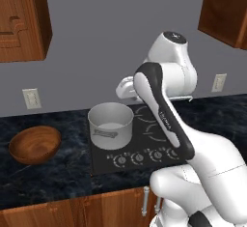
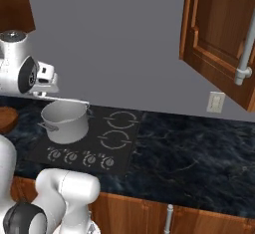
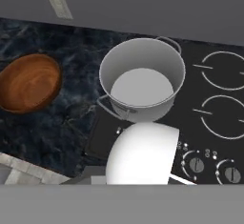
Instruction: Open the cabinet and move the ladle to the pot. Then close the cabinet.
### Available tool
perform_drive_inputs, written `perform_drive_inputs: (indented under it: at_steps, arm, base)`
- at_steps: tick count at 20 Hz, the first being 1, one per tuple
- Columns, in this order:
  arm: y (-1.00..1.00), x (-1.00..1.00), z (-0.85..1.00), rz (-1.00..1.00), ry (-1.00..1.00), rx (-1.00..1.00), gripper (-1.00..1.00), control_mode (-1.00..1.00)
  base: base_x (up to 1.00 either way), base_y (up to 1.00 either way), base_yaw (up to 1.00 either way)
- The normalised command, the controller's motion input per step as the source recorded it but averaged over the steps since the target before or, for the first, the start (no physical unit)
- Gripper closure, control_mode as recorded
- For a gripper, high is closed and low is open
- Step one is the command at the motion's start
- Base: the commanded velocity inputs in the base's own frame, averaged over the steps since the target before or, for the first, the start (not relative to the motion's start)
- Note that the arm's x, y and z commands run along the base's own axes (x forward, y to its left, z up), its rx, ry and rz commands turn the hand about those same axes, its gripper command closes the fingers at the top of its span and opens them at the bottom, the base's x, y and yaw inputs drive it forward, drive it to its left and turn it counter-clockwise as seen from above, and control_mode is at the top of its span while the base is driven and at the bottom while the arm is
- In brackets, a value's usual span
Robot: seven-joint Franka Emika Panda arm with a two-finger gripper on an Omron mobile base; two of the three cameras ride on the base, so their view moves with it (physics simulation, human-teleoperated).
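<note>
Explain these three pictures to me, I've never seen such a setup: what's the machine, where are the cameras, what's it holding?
A white robot arm in a rendered kitchen. Two pictures come from cameras behind it, left and right; the third looks down from its hand. On the dark marbled counter sit a black stovetop with a grey metal pot on it, and a brown wooden bowl. The reddish-brown wall cabinet stands open. The shut jaws seem to hold the whitish round-headed ladle above the pot.

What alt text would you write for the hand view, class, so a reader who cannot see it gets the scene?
A grey pot stands on a black stovetop, seen from above, with a large white rounded object in front of it. A wooden bowl sits on the dark marbled counter to the pot's left.
</note>
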Motion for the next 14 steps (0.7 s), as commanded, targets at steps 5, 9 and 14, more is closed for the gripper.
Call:
perform_drive_inputs:
  at_steps: [5,9,14]
  arm:
    - [0.0,0.99,-0.63,0.0,0.02,-0.06,1.0,-1.0]
    - [0.16,0.88,-0.75,0.0,0.05,-0.07,1.0,-1.0]
    - [0.21,0.69,-0.67,0.0,0.01,-0.04,1.0,-1.0]
  base:
    - [0.0,0.0,0.0]
    - [0.0,0.0,0.0]
    - [0.0,0.0,0.0]
